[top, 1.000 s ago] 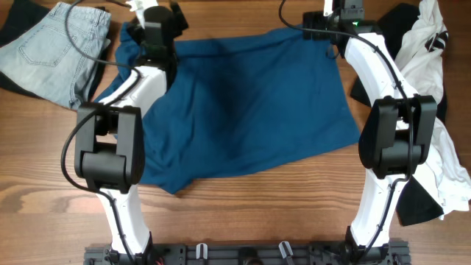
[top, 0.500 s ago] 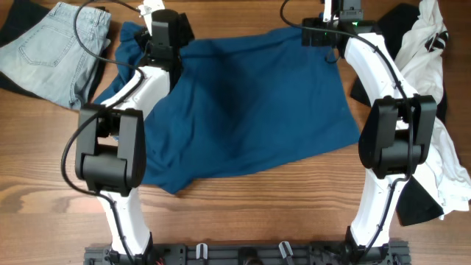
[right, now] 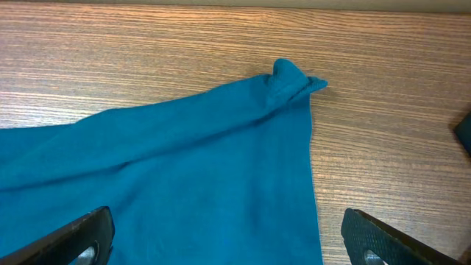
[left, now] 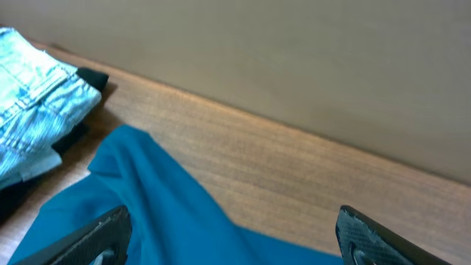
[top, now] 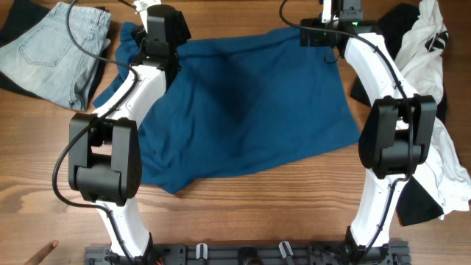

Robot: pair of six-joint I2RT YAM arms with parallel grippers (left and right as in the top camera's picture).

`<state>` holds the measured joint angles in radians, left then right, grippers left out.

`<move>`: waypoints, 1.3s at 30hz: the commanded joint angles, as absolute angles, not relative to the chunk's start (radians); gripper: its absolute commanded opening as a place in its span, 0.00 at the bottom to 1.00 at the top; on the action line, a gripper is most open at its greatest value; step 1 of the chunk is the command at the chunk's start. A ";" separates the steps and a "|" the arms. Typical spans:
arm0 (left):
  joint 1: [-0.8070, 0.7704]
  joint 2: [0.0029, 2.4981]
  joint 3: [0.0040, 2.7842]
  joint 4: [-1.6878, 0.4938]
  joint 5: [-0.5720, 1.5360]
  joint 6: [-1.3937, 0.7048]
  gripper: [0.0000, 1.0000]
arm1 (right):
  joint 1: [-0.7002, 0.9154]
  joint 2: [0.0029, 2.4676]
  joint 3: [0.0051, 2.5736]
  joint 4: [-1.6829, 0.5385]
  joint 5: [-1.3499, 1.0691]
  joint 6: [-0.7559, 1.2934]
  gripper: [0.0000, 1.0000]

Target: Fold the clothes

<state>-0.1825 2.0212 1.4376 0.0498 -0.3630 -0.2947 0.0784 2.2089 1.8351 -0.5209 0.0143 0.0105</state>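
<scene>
Shirt (top: pixel 243 110), plain teal-blue, lies spread on wooden table (top: pixel 221 213).

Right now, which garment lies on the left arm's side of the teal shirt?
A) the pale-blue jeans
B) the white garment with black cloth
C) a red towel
A: in the overhead view the pale-blue jeans lie to the left of the teal shirt, while the white garment lies to its right.

L arm (top: pixel 136 85), R arm (top: pixel 375 62) — white links, blk joints, blk cables (top: pixel 54 175)
</scene>
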 commanded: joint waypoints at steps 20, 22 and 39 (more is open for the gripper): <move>-0.278 1.796 1.447 -0.128 -0.348 -0.297 0.80 | 0.078 1.981 1.851 -0.661 -0.008 0.025 1.00; -0.285 1.749 1.447 -0.196 -0.348 -0.297 0.79 | 0.078 1.947 1.851 -0.675 -0.009 0.007 1.00; -0.290 1.684 1.444 -0.744 -0.266 -0.323 0.15 | 0.099 1.843 1.847 -1.324 -0.264 0.155 1.00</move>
